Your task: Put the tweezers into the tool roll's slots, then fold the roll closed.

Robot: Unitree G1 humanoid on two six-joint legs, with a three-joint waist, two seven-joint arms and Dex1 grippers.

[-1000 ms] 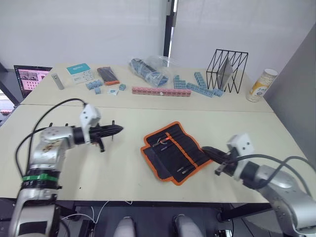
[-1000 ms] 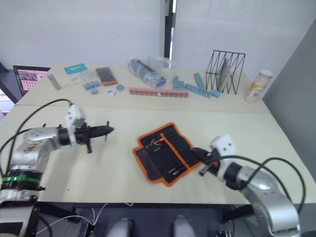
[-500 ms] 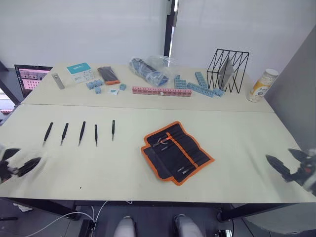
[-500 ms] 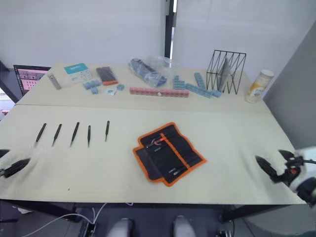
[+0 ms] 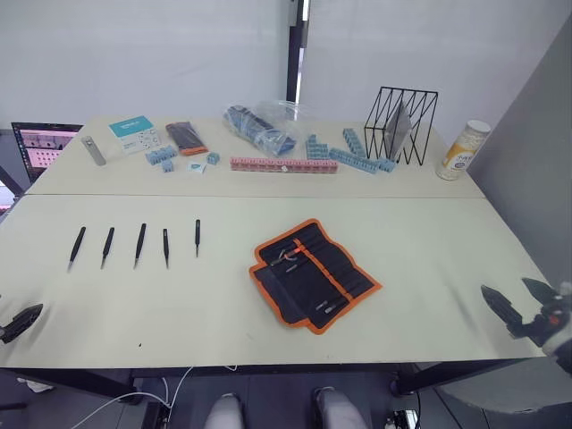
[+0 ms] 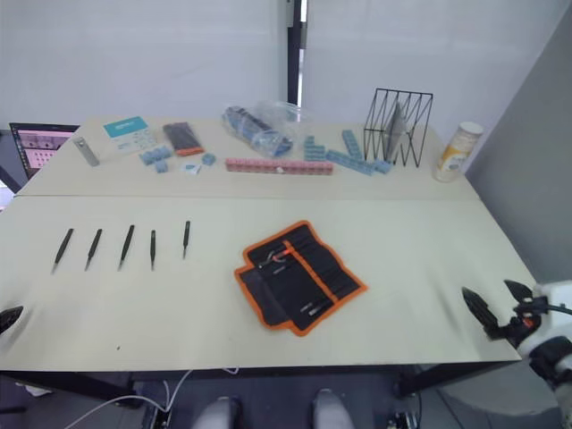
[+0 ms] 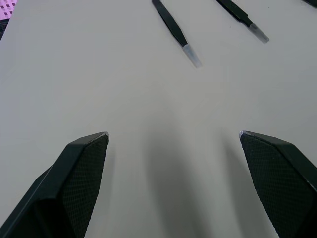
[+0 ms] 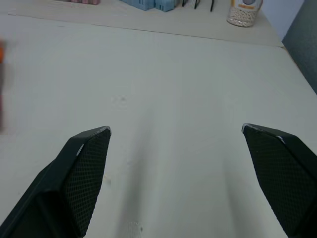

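You have barely begun. The tweezers (image 5: 138, 244) lie in a row of five on the bare tabletop (image 5: 420, 241), over at about 9 o'clock from the tool roll (image 5: 313, 274) and well apart from it, none of them picked up. The roll lies unfolded near the middle of the tabletop, its orange edging and inner strip showing. A few small tools already sit in its slots (image 5: 329, 307), mostly toward its 5 o'clock end and one near 11 o'clock; many loops look free.

Your left end effector (image 7: 173, 144) is spread wide and grips nothing, hovering low near the tabletop's front edge with two of the tweezers just ahead. Your right end effector (image 5: 518, 301) is also wide apart and empty, off at 3 o'clock from the roll. Every insertion and the fold remain.
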